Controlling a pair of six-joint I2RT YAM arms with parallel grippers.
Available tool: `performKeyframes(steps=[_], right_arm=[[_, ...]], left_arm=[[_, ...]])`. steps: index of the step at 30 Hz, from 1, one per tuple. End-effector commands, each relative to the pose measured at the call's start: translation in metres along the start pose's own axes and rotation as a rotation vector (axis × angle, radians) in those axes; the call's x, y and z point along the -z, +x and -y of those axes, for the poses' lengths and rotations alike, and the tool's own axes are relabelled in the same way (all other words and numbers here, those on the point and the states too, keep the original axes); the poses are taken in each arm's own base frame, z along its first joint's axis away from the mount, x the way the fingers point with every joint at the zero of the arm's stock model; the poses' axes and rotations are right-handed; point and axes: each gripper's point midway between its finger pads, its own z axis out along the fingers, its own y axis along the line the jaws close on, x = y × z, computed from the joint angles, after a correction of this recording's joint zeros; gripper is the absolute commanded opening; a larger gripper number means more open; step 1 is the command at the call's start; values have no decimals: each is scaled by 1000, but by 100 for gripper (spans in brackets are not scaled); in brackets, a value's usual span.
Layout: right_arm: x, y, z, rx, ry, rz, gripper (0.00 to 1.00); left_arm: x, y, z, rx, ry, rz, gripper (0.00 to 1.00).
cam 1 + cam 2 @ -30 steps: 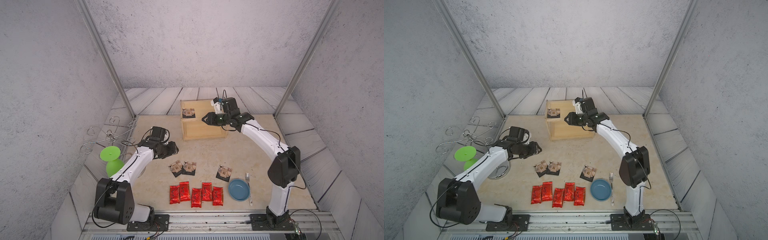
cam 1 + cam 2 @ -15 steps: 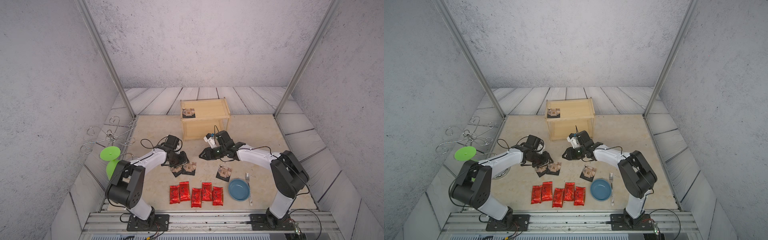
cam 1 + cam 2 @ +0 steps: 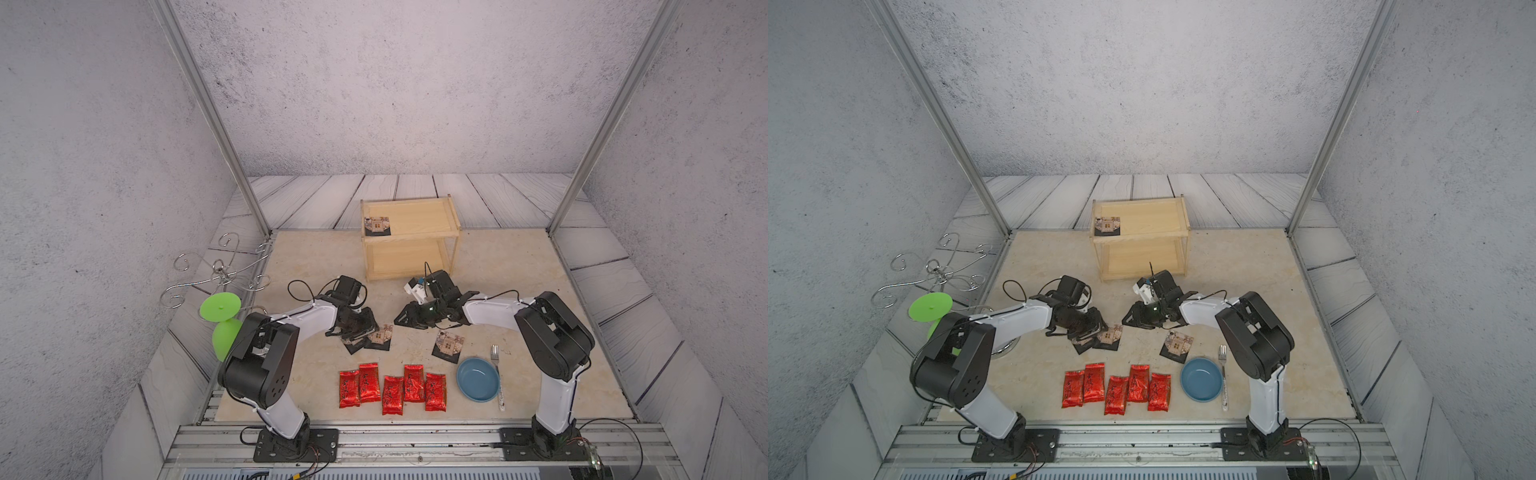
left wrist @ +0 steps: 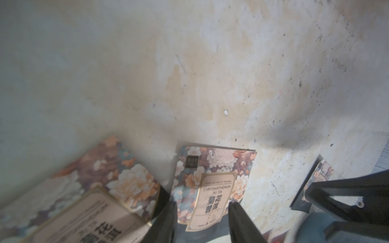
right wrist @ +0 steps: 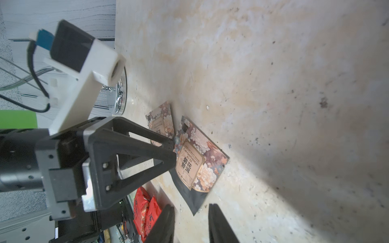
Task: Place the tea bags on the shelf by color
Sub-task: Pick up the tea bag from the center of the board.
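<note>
Furthest left, the left hand has swung in from the side of the worktop and come down on the pair of black tea bags. In the left wrist view its fingers stand half apart, astride the near edge of the right-hand bag. They are narrower than a second ago but not closed on it, so this looks like a pick in progress.

Behind, in the middle, the shelf carries one black bag at the left end of its top tier, while the lower tier is bare. That tier seems set for black.

Along the front lie the five red tea bags, untouched.

The right hand was up at the shelf's top tier a second ago. Now it is low over the worktop, just right of the pair, its fingers a narrow gap apart and holding nothing. It faces the same bag the left hand is working, so the two may crowd each other. The lone black bag, near it on its right, is the freer target
</note>
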Motion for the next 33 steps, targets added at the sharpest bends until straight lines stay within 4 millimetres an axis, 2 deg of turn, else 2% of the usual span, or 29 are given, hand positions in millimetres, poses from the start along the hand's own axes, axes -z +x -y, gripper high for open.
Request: performKeyframes(steps=[1,10,18,22,27,30,33], right_arm=[[-8,4,2,-42,-23,-19,32],[-32,11,17,-172,-64,-59,32],[-46,11,12,-213,-95,-83,31],[-52,7,9,-224,-106,-89,18],[-49,5,10,-213,-91,-80,6],[-42,1,8,-199,-96,-65,3],[-26,-4,4,-157,-113,-45,0]], left_arm=[[-7,6,-4,9,-2,-14,45],[-14,17,-13,25,-2,-36,44],[-15,20,-13,31,9,-35,44],[-14,20,-12,29,15,-35,44],[-7,16,-4,27,37,-26,44],[8,7,14,11,75,-9,44],[29,-4,30,6,127,17,48]])
